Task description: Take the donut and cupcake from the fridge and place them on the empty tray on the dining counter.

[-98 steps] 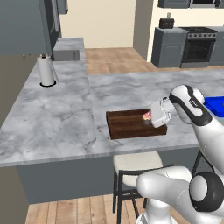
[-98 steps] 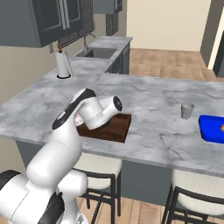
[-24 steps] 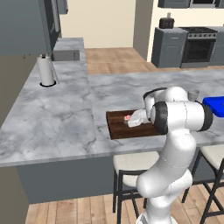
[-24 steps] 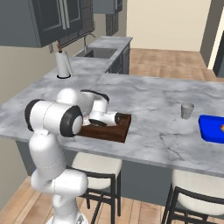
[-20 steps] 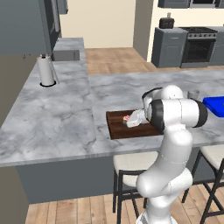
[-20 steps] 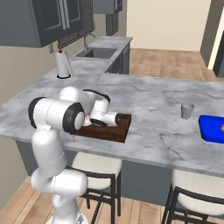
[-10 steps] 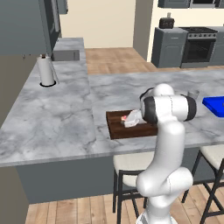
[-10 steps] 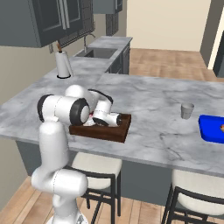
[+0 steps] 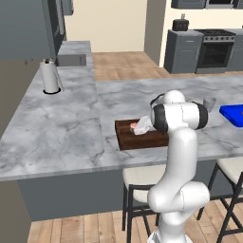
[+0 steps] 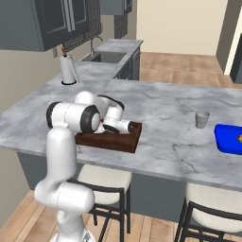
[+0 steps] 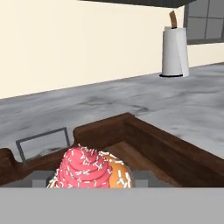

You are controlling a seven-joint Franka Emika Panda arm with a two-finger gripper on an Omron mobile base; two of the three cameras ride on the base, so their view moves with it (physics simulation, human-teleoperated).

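I see the cupcake (image 11: 85, 168) low inside the wooden tray (image 9: 142, 139) on the marble bench (image 9: 66, 128); whether my jaws pinch it, I cannot tell.

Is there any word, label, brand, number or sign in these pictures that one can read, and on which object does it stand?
None: no readable text appears in any view.
The tray, cupcake, paper towel roll, grey cup and blue container carry no markings.
The stove controls are too small to show any.
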